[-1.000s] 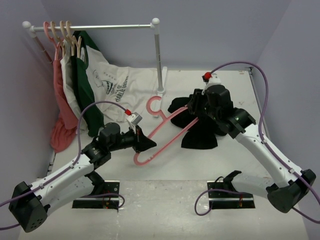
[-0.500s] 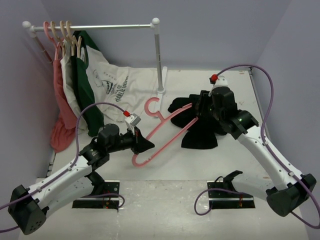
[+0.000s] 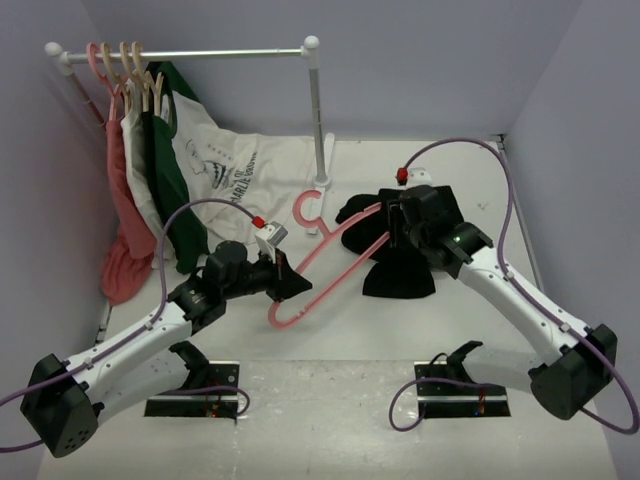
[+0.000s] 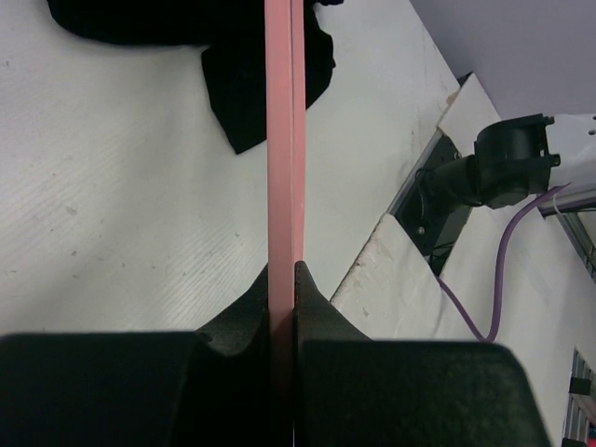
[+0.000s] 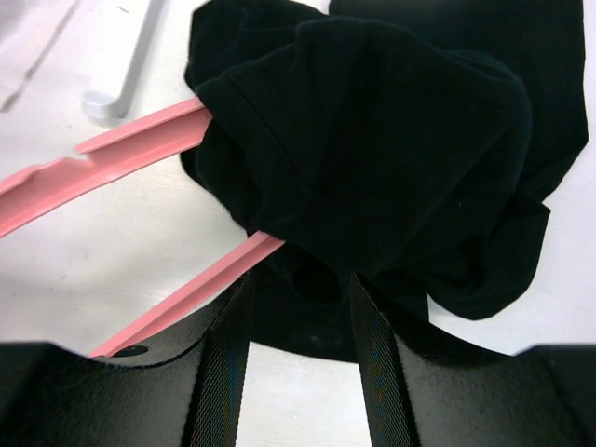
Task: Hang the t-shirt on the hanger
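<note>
The pink hanger (image 3: 335,262) lies slantwise across the table's middle, its hook (image 3: 305,210) toward the rack post. My left gripper (image 3: 293,288) is shut on its lower left end; in the left wrist view the pink bar (image 4: 282,140) runs straight up from between the pads. The black t-shirt (image 3: 400,258) is bunched over the hanger's right end. My right gripper (image 3: 397,225) hovers over that end. In the right wrist view its fingers (image 5: 223,363) stand apart, the black cloth (image 5: 391,140) lying just past their tips over the pink bars (image 5: 140,149). The print is hidden.
A clothes rack (image 3: 190,52) stands at the back left, its post (image 3: 318,120) just behind the hook. It bears a pink garment (image 3: 125,235), a dark green shirt (image 3: 178,200) and a white lettered shirt (image 3: 235,170). Walls close in left, right and back.
My right gripper has turned and come a little lower and toward the front over the shirt. My left gripper has held the hanger nearly still.
</note>
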### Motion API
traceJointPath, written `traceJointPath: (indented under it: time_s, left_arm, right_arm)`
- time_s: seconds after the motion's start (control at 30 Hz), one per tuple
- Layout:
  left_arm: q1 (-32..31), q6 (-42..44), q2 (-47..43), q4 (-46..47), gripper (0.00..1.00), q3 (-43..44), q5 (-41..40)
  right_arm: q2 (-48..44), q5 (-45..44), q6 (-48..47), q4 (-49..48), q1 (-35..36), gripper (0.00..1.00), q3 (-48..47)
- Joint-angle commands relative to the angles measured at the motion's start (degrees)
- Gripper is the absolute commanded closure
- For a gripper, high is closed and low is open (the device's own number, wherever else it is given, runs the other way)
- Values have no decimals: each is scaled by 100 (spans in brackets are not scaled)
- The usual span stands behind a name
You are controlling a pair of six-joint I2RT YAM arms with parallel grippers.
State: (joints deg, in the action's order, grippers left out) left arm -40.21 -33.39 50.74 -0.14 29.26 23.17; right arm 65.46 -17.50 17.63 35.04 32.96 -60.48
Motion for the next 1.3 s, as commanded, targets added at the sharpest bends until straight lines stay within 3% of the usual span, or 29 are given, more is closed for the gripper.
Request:
traceJointPath:
  time_s: [0.0,0.37,0.53,0.63,0.93,1.07,1.27]
  left_arm:
    - [-5,21,-59,537,100,326,19]
    - [-5,-72,-330,577,100,273,347]
    - [-5,-54,-425,559,100,256,304]
    - [-5,-33,-419,550,100,259,190]
    - [-5,97,118,710,100,649,-152]
    - [-5,122,365,744,100,1088,-645]
    - [-32,129,1255,1113,100,1750,-314]
  right_arm:
    - [643,-488,-359,-222,57,58,-497]
    - [970,-1137,-499,-1161,34,64,-554]
    - [1032,-1339,-599,-1263,-2,96,-641]
    - [885,-1184,-493,-1163,-8,100,-618]
    - [445,-224,205,208,-106,100,-985]
    - [152,1112,223,380,-228,100,-1106]
    - [-204,2484,335,276,-419,100,-1181]
